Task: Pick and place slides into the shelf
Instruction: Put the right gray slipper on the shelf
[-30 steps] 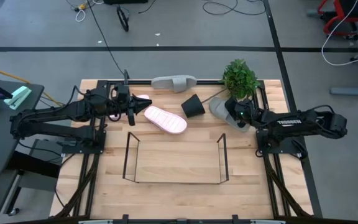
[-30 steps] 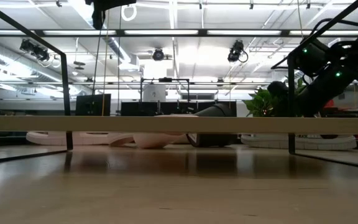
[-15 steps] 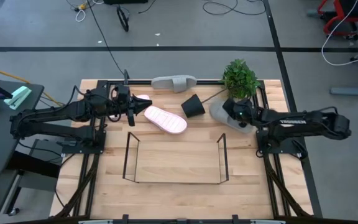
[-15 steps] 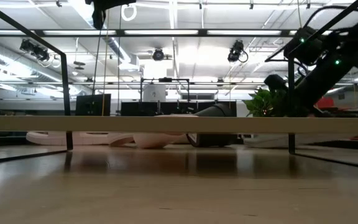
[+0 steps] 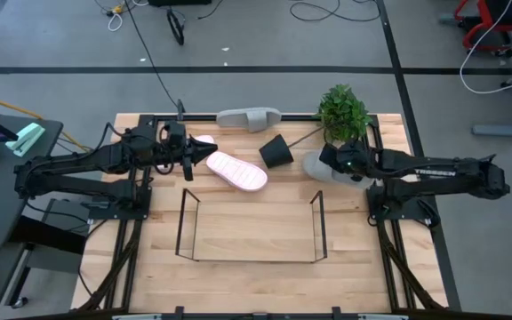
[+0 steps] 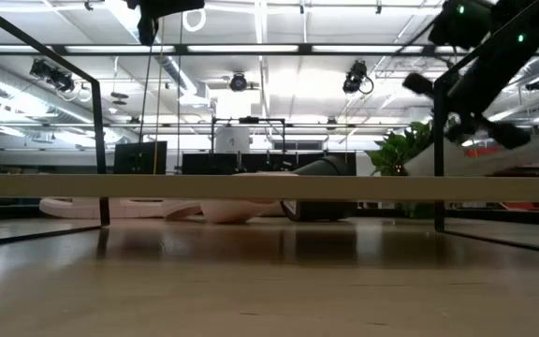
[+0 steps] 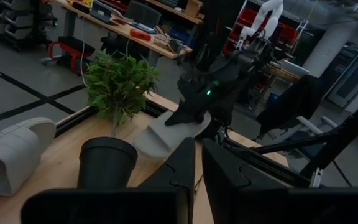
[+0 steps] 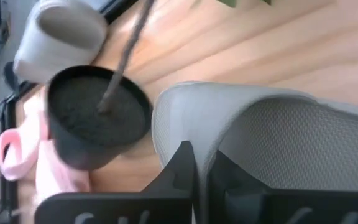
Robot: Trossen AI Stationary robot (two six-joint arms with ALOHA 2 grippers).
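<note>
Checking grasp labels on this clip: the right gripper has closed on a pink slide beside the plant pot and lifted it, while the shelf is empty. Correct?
One thing is wrong: the colour. The right gripper is shut on a grey slide, not a pink one, as the high view and right wrist view show. The rest holds: it is off the table beside the plant pot, and the shelf has no slides in it.

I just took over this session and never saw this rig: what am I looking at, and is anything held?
Two dark robot arms work at a wooden table. One camera looks down from above, one sits at tabletop height, one rides on each wrist. The right gripper is shut on a grey slide, lifted off the table. The left gripper is shut beside a pink slide. Another grey slide, a tipped plant pot and the empty wire shelf are also there.
</note>
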